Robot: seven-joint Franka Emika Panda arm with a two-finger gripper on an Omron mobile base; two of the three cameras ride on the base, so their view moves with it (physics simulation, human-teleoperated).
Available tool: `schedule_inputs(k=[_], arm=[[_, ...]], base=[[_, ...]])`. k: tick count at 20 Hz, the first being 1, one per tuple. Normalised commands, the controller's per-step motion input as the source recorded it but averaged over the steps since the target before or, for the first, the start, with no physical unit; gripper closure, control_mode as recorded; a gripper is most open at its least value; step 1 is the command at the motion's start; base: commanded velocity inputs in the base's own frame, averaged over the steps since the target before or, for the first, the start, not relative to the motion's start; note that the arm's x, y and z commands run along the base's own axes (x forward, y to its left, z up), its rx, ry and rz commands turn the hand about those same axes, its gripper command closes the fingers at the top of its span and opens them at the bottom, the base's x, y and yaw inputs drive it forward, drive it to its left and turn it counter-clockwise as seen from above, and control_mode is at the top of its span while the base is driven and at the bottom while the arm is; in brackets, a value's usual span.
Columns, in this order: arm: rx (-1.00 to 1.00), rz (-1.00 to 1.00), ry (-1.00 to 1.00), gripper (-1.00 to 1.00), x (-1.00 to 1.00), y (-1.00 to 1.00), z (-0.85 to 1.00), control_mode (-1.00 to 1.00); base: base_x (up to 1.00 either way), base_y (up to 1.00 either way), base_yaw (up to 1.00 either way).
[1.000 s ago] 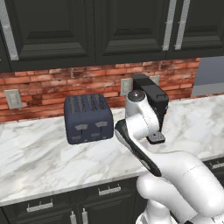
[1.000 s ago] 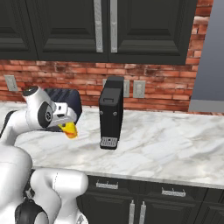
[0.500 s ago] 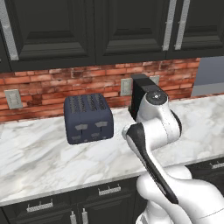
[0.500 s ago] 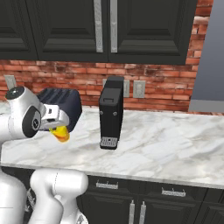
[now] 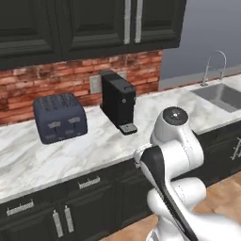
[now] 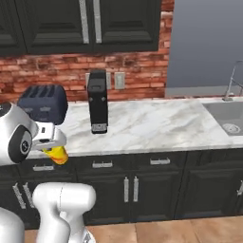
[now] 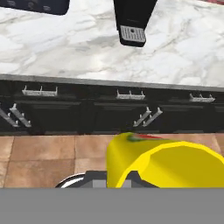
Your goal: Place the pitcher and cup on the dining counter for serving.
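Hand view showed you the cup (image 7: pixel 162 164) clamped in the hand (image 7: pixel 114 181). Across the desk (image 7: pixel 87 48), the coffee machine (image 7: pixel 132 19) stood at 12 o'clock.

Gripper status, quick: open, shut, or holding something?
Gripper: shut on the cup, carried in front of the black cabinets, off the counter.

A marble counter (image 5: pixel 56 157) carries a dark toaster (image 5: pixel 60 117) and black coffee machine (image 5: pixel 118 101)
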Motion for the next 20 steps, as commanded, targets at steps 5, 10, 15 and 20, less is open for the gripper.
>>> schedule_inputs(k=[5,10,15,20], arm=[[0.0,0.0,0.0,1.0,0.0,0.0,0.0,1.0],[0.0,0.0,0.0,1.0,0.0,0.0,0.0,1.0],[0.0,0.0,0.0,1.0,0.0,0.0,0.0,1.0],[0.0,0.0,0.0,1.0,0.0,0.0,0.0,1.0]], base=[[-0.43,-0.35,-0.66],[0.0,-0.57,-0.74],[0.07,-0.63,-0.71],[0.35,-0.46,-0.66]])
